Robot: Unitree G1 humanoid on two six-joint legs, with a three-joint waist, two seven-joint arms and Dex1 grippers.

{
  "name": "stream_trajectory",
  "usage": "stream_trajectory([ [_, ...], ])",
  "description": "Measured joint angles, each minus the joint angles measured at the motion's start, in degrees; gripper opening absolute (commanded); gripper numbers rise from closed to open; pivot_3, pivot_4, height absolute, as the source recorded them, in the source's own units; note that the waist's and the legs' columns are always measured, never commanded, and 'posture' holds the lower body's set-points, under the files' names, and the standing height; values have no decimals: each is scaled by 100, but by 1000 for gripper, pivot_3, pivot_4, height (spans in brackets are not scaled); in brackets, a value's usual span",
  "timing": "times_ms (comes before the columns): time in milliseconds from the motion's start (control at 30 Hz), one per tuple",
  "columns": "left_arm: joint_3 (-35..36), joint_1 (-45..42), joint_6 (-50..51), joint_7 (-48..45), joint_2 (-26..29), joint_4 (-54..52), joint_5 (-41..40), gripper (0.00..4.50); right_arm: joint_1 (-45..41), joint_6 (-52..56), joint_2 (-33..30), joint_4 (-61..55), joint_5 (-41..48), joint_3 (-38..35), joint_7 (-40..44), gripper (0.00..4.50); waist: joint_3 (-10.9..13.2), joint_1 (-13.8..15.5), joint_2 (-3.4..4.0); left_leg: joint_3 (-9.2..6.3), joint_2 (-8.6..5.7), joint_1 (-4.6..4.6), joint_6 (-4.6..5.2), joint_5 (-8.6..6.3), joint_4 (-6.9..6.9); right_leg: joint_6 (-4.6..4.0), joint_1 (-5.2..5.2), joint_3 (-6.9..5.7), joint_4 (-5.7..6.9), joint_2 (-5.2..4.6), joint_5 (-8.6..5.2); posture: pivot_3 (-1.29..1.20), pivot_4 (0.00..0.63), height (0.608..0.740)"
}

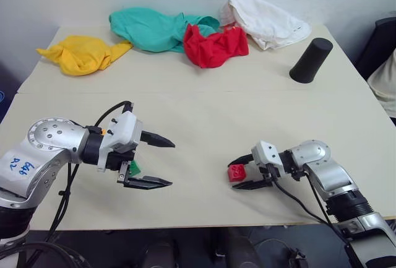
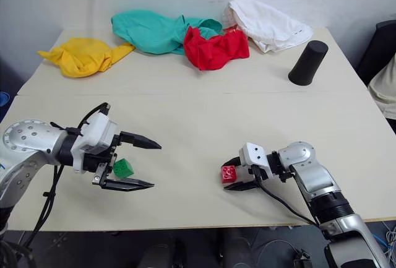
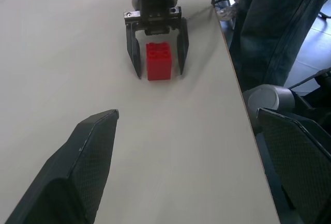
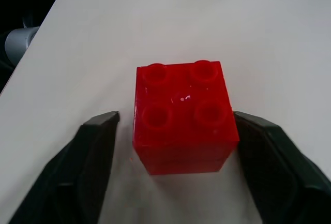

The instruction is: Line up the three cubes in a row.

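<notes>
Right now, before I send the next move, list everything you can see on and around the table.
red cube: one, red, near right part of the table, standing studs up between the right gripper's fingers, a gap on each side
green cube: one, green, near left, behind the left gripper's fingers
yellow cloth: one, yellow, far left
teal cloth: one, teal, far middle, touching the red cloth
red cloth: one, red, far middle
white cloth: one, white, far right
black cylinder: one, black, far right, upright
table: one, pale beige
person's leg: dark trousers, beside the table edge
left gripper: open, empty
right gripper: open around the red cube
</notes>
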Motion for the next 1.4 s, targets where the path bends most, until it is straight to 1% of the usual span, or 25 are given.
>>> stream_trajectory([
  [67, 402, 399, 75, 90, 37, 2, -5, 4500, 2, 60, -41, -42, 24, -25, 7, 4473, 0, 5, 0, 0, 0, 0, 0, 0, 0, -1, 0, 0, 2, -2, -1, 0, 150, 740],
  [100, 910, 865, 213, 213, 35, 4, -26, 4500, 9, 191, -110, -128, 102, -93, 31, 4473, 1, -10, 2, 2, 0, 0, 1, -1, -1, -1, -2, 1, 1, -3, -1, 0, 150, 740],
  [133, 1147, 1082, 304, 274, 34, 61, -27, 4500, 19, 255, -192, -168, 154, -149, 59, 4473, 2, -2, 4, 0, 0, -1, 1, -1, -1, -2, -3, 0, 3, -4, -1, 0, 150, 740],
  [167, 1529, 1398, 421, 389, 9, 86, -28, 4500, -3, 364, -306, -211, 229, -212, 91, 4473, 2, 11, 3, -2, 2, -2, 1, -1, -1, -2, -4, -3, -1, -4, -1, 0, 150, 740],
  [233, 2463, 2257, 496, 499, -133, 151, 48, 4500, -78, 726, -510, -441, 540, -423, 226, 4473, 2, 3, 3, -2, 2, -3, 3, -2, -1, -2, -4, -4, -3, -7, -1, 0, 150, 740],
  [300, 3197, 3177, 358, 456, -366, 166, 263, 4500, -201, 1051, -646, -618, 813, -597, 331, 4473, 2, -8, 3, -3, 4, -2, 4, -6, -2, -4, -2, -9, -10, -7, -2, 0, 150, 740],
  [333, 3431, 3529, 257, 407, -493, 171, 379, 4500, -247, 1155, -723, -690, 906, -662, 374, 4473, 2, -22, 4, -1, 4, -1, 5, -10, -4, -4, -2, -8, -9, -9, -2, 0, 150, 740],
  [367, 3720, 4084, 61, 328, -681, 186, 577, 4500, -334, 1311, -835, -722, 1019, -762, 433, 4473, 2, -6, 2, -3, 4, 1, 4, -12, -4, -7, 0, -13, -13, -9, -4, 0, 150, 740],
  [433, 3973, 4575, -267, 284, -929, 202, 842, 4500, -501, 1455, -982, -747, 1111, -874, 496, 4473, -2, 36, -6, -14, 1, -2, 7, -14, -2, -8, 4, -22, -17, -14, -4, 0, 150, 740],
  [500, 4011, 4660, -496, 325, -971, 193, 991, 4500, -626, 1507, -1004, -786, 1153, -884, 533, 4473, -4, 103, -8, -31, -6, -2, 11, -16, -2, -8, 12, -37, -19, -26, -4, 0, 150, 740],
  [567, 3999, 4637, -746, 394, -972, 214, 1151, 4500, -731, 1572, -1041, -831, 1235, -884, 560, 4473, -4, 152, -8, -30, -9, -3, 16, -19, -2, -9, 12, -37, -18, -35, -3, 0, 150, 740],
  [667, 3742, 4346, -897, 492, -960, 294, 1189, 4500, -828, 1731, -1132, -873, 1361, -944, 562, 4473, -4, 166, -8, -30, -9, -8, 17, -20, -3, -8, 11, -43, -21, -40, -3, 0, 150, 740],
  [833, 2917, 3565, -956, 604, -830, 506, 1196, 4500, -834, 1965, -1164, -1158, 1542, -1060, 532, 4473, -4, 143, -8, -29, -8, -9, 17, -19, -4, -8, 9, -46, -17, -41, -3, 0, 150, 740],
  [900, 2433, 3132, -979, 644, -783, 595, 1250, 4500, -765, 2077, -1214, -1358, 1628, -1118, 502, 4473, -4, 142, -8, -29, -8, -9, 16, -19, -4, -7, 9, -46, -17, -41, -3, 0, 150, 740],
  [967, 1967, 2806, -1074, 675, -734, 794, 1421, 4500, -702, 2156, -1253, -1518, 1692, -1214, 441, 4473, -4, 126, -8, -27, -8, -9, 16, -19, -4, -7, 8, -46, -16, -41, -2, 0, 150, 740],
  [1133, 1124, 2093, -1306, 860, -786, 1466, 1850, 4500, -478, 2323, -1378, -1914, 1813, -1399, 292, 4473, -4, 103, -8, -26, -8, -9, 16, -18, -5, -7, 8, -48, -15, -40, -2, 0, 150, 740],
  [1300, 670, 1682, -1560, 894, -919, 1786, 2024, 4500, -366, 2516, -1422, -2264, 1984, -1522, 151, 4473, -4, 71, -8, -26, -7, -10, 16, -17, -5, -6, 8, -48, -14, -40, -2, 0, 150, 740],
  [1400, 484, 1580, -1573, 887, -1027, 1844, 2028, 4500, -295, 2566, -1431, -2362, 2012, -1542, 84, 4473, -4, 52, -8, -25, -8, -10, 16, -17, -4, -6, 8, -48, -13, -40, -2, 0, 150, 740],
])
